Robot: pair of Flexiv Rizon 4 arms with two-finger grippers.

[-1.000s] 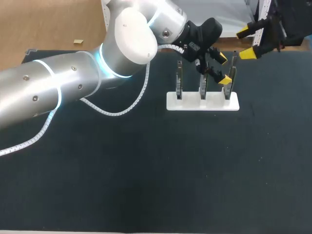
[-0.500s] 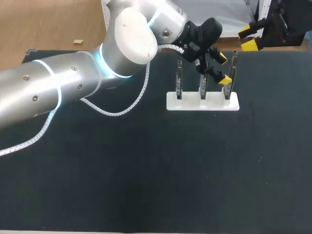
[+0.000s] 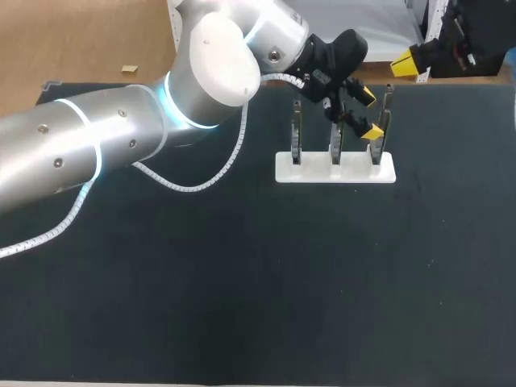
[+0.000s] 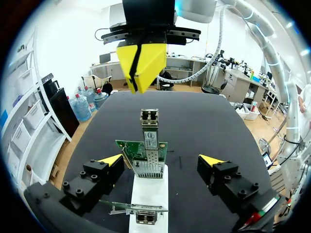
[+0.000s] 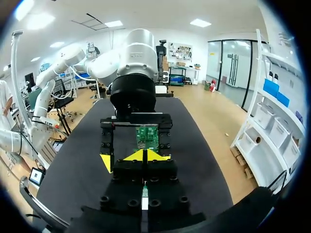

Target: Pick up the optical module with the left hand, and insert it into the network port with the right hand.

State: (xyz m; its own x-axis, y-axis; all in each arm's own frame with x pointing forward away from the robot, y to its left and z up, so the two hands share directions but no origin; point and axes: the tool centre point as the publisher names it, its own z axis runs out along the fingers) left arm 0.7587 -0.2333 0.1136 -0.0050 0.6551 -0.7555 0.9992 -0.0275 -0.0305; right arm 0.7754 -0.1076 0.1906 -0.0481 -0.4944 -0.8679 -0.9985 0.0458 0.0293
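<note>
While our left gripper (image 4: 160, 162) hangs wide open astride the rightmost board (image 4: 146, 156) on the white stand (image 3: 335, 168), the optical module (image 4: 149, 131) sits upright in that board's port, unheld; our right gripper (image 5: 138, 156), tips pressed together on nothing, waits just beyond the stand's far side, likely leaving the left room to pick.

left hand (image 4: 160, 164) open, right hand (image 5: 144, 156) closed
</note>
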